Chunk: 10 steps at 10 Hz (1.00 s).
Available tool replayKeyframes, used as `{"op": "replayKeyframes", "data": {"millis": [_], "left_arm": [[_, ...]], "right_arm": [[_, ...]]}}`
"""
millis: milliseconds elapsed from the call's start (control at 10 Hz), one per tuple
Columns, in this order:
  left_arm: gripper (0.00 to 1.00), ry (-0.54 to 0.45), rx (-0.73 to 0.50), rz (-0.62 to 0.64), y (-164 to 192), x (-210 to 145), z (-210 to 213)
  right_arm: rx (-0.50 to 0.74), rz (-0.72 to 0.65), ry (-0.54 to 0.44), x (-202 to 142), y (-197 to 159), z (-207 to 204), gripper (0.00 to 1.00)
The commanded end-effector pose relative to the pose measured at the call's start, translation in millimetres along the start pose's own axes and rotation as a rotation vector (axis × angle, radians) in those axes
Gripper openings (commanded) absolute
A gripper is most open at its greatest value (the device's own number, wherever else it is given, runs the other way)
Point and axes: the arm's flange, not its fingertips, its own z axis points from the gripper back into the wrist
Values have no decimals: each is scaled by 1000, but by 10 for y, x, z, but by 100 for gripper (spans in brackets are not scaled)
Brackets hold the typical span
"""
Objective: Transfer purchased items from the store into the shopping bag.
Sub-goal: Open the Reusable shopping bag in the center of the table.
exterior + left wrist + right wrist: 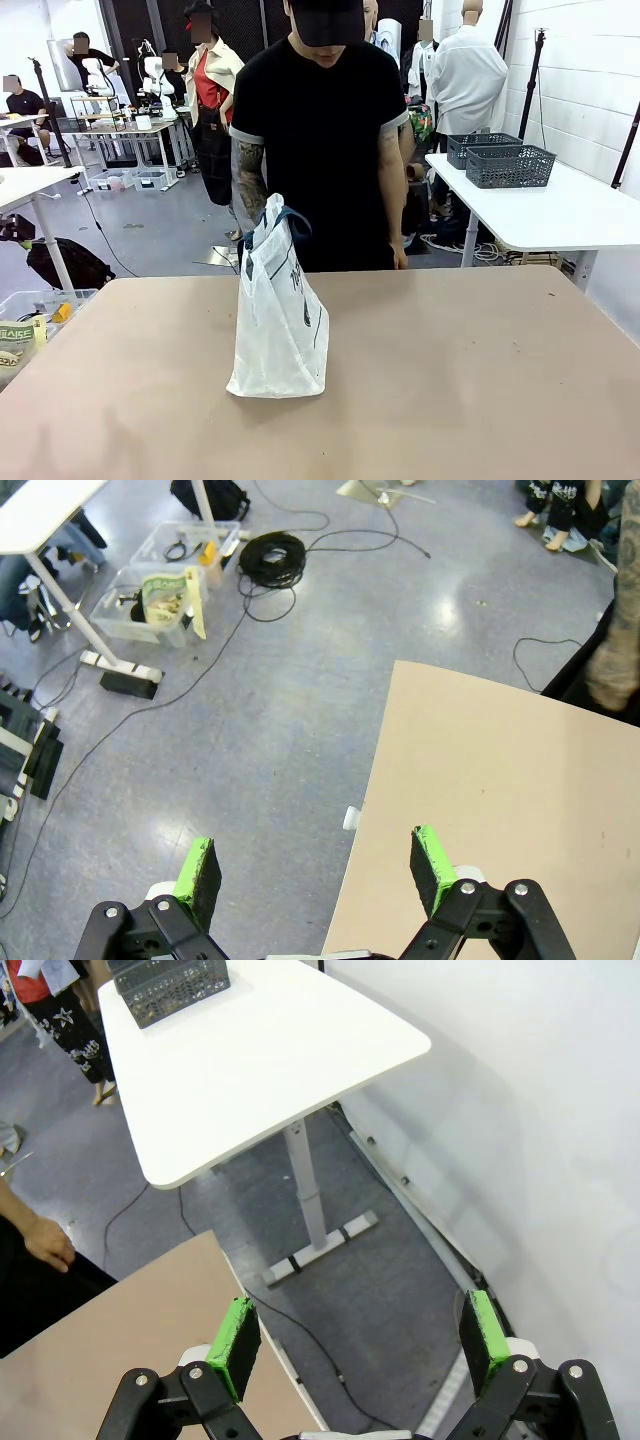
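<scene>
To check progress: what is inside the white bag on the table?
The shopping bag stands upright with its dark blue handles up. Its white plastic hides the inside: only dark print shows, so whether any item is in it cannot be told.

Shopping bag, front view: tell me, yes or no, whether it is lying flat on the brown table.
No, the shopping bag stands upright on the brown table, its dark blue handles at the top.

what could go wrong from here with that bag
The shopping bag stands tall and narrow, with nobody holding it; it may flop over. Its mouth looks pinched, so dropped items could miss. The grey baskets sit on the side table, probably beyond the robot's reach.
</scene>
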Motion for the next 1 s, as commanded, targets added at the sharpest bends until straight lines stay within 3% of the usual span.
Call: {"op": "replayKeyframes", "data": {"millis": [0, 700, 800, 900], "left_arm": [[100, -6, 7, -10, 2, 7, 10], [100, -6, 7, -10, 2, 7, 10], [100, 0, 0, 0, 0, 0, 0], [100, -63, -80, -82, -307, 112, 232]], "right_arm": [[5, 12, -4, 28, 5, 4, 100], [0, 0, 0, 0, 0, 0, 100], [122, 28, 25, 108, 164, 256, 100], [223, 69, 32, 185, 348, 504, 100]]}}
